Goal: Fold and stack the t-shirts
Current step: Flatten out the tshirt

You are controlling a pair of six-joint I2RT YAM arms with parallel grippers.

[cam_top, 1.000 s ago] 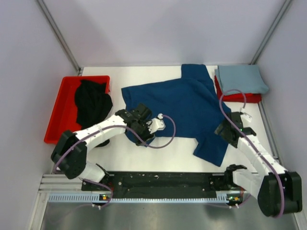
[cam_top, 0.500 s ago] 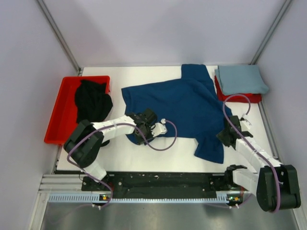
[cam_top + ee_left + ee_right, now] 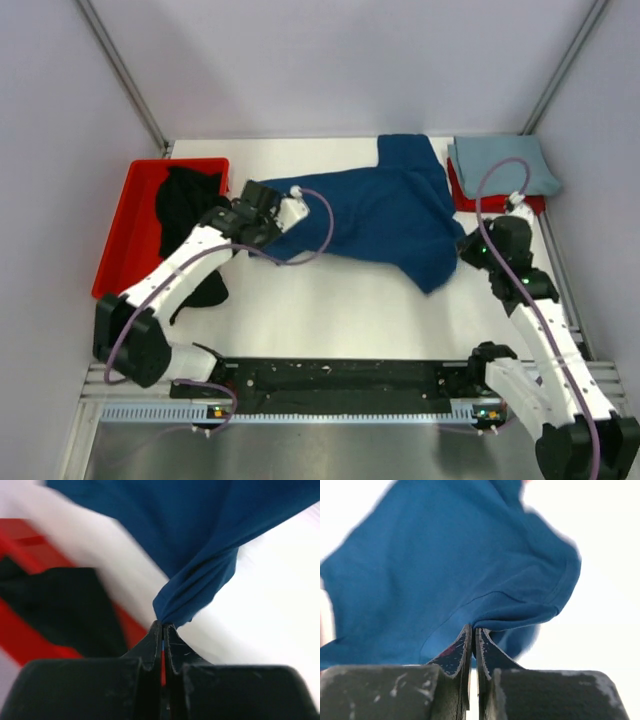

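Note:
The dark navy blue t-shirt [image 3: 375, 210] lies across the middle of the table, its near edge lifted and drawn back. My left gripper [image 3: 268, 228] is shut on its left part, a pinched bunch of blue cloth [image 3: 197, 587] at the closed tips of that gripper [image 3: 163, 627]. On the right side my right gripper [image 3: 468, 250] is shut on a hemmed fold of the same shirt [image 3: 445, 565], the cloth rising from that gripper's tips [image 3: 473, 629]. The black t-shirt [image 3: 190, 212] sits crumpled in the red tray [image 3: 125, 235]. At the far right rests the folded pale grey-blue t-shirt [image 3: 500, 165].
The pale shirt sits on a red support [image 3: 500, 205] at the far right corner. Part of the black shirt [image 3: 60, 605] spills over the red tray's [image 3: 17, 645] right edge beside my left arm. Grey walls close in the table on three sides.
Both grippers have shut on the navy shirt's near edge and moved away from the bases, carrying that edge toward the far side. The shirt now covers less of the near table.

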